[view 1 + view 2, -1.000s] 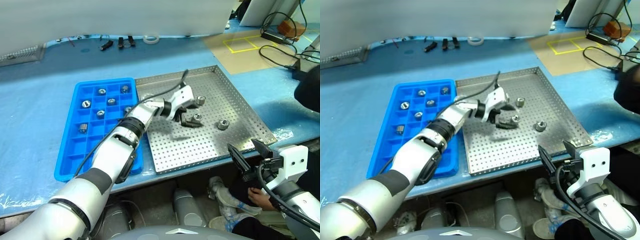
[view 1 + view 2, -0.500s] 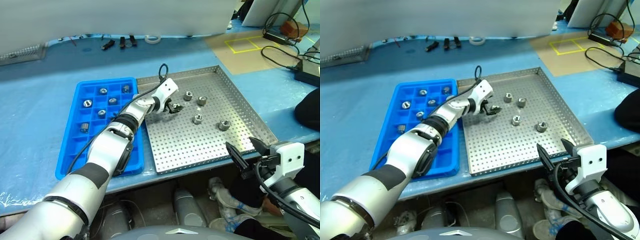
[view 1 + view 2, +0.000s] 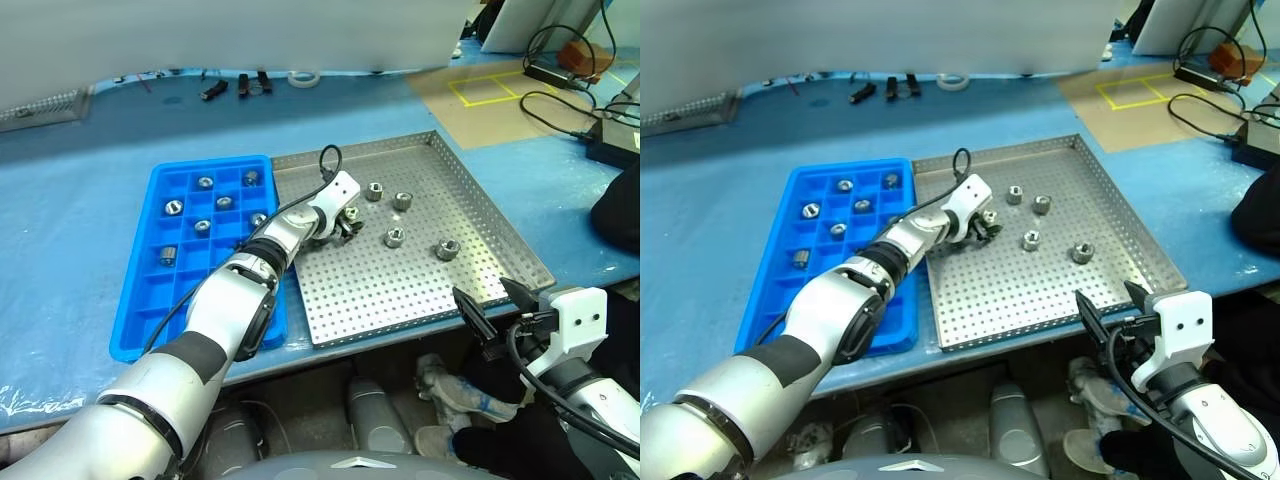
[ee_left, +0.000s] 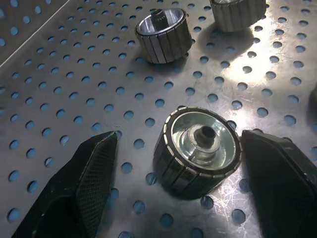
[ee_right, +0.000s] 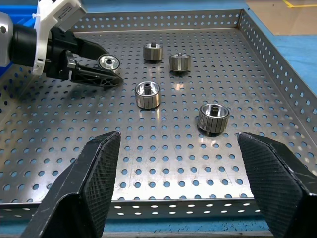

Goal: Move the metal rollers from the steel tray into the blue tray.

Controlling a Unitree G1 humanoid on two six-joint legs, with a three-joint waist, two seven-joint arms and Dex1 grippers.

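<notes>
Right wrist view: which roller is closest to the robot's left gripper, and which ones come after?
1. The roller between the left gripper's open fingers.
2. The roller just in front of it, mid-tray.
3. The roller nearest the steel tray's right rim, farthest.

A tape roll (image 3: 303, 76) lies beside black clips (image 3: 240, 87).

steel tray (image 3: 470, 215): silver, perforated | blue tray (image 3: 140, 300): bright blue | metal rollers (image 4: 197, 151): silver, ribbed
</notes>
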